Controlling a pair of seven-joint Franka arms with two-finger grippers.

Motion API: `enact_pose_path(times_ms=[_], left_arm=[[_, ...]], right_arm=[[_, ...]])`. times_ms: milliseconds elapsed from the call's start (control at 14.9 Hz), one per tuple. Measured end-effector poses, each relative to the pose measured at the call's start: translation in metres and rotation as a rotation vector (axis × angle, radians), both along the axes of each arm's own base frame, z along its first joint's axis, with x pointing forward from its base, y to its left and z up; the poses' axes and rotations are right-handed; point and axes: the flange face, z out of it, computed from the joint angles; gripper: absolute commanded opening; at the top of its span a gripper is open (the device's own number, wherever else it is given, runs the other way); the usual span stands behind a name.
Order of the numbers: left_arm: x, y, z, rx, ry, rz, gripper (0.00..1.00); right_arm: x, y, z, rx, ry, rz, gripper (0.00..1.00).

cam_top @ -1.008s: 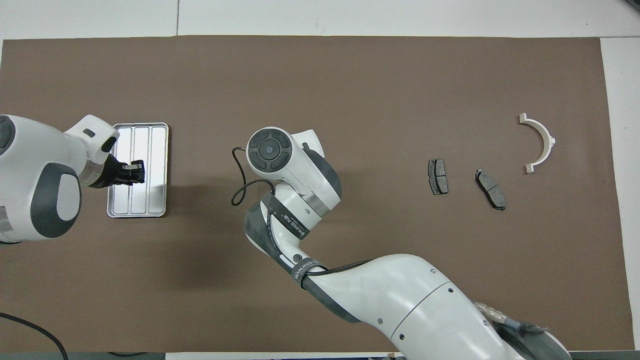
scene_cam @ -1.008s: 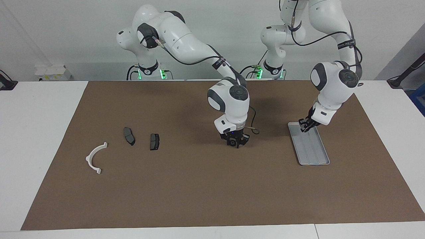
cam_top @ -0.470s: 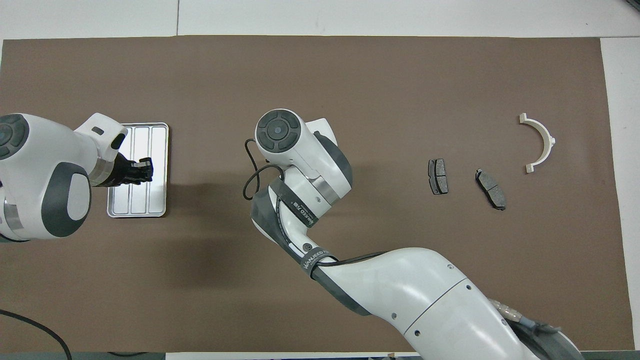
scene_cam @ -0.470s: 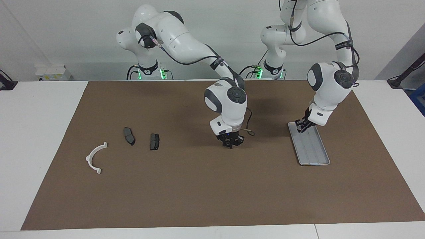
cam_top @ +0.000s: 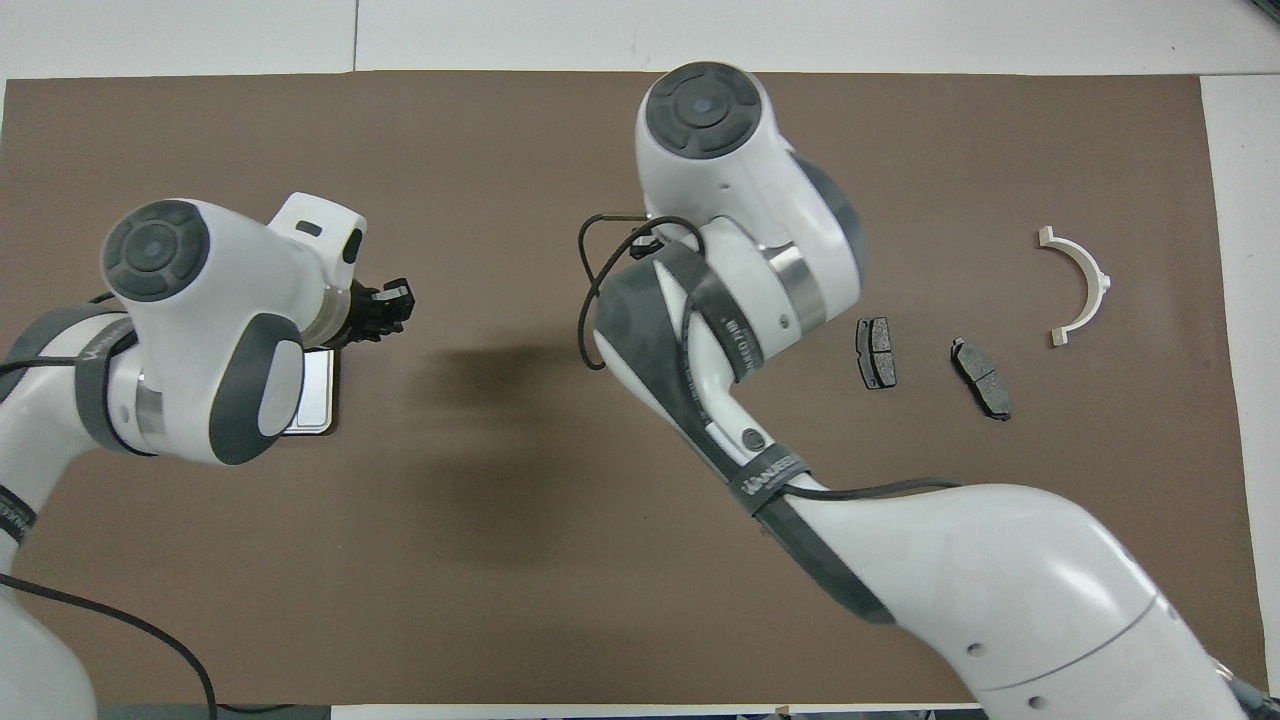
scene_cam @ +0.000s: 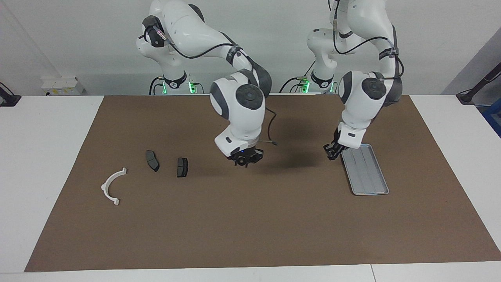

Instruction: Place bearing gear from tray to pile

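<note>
Bearing gear appears to be clamped between the closed fingers of the right gripper, which is raised over the middle of the counter, between the tray and the pile. No part is seen on the tray's ridged floor. The left gripper hangs just beside the tray's edge; whether it is open or closed cannot be told. The gear is judged small, stiff, metal and fairly dense, with smooth faces that could slip, so it is best pinched across its rim. It should be set down gently near the two brake pads and the white bracket, since a dropped round part could roll.
</note>
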Motion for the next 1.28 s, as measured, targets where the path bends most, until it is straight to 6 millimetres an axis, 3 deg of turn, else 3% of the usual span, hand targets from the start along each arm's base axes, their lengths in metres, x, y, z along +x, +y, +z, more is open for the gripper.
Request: enact_pose_path(times_ms=[134,336,470,605,806,1008,1277], left_arm=[[-0.001,-0.064,-0.006,-0.01,-0.001,0.029,0.0],[0.0,-0.138,-0.041,-0.005,0.021,0.038,0.0],[-0.002,-0.163,-0.065,0.004,0.035,0.022,0.0],[-0.002,-0.171,-0.076,-0.005,0.018,0.021,0.0],[-0.001,-0.168,-0.082,-0.004,0.016,0.032,0.0],[-0.005,-0.166,-0.091,0.006,0.029,0.032,0.0],[-0.01,-0.169,-0.094,0.006,0.031,0.029,0.0]], right_arm=[[0.02,-0.059,0.011,0.005,0.013,0.099,0.0],[0.049,-0.146,0.005,0.019,0.008,0.228,0.0],[0.062,-0.199,-0.013,0.025,-0.015,0.278,0.0],[0.067,-0.238,-0.043,0.028,-0.034,0.299,0.0],[0.068,-0.273,-0.093,0.029,-0.068,0.328,0.0],[0.066,-0.291,-0.134,0.027,-0.098,0.351,0.0],[0.065,-0.29,-0.151,0.028,-0.122,0.355,0.0]])
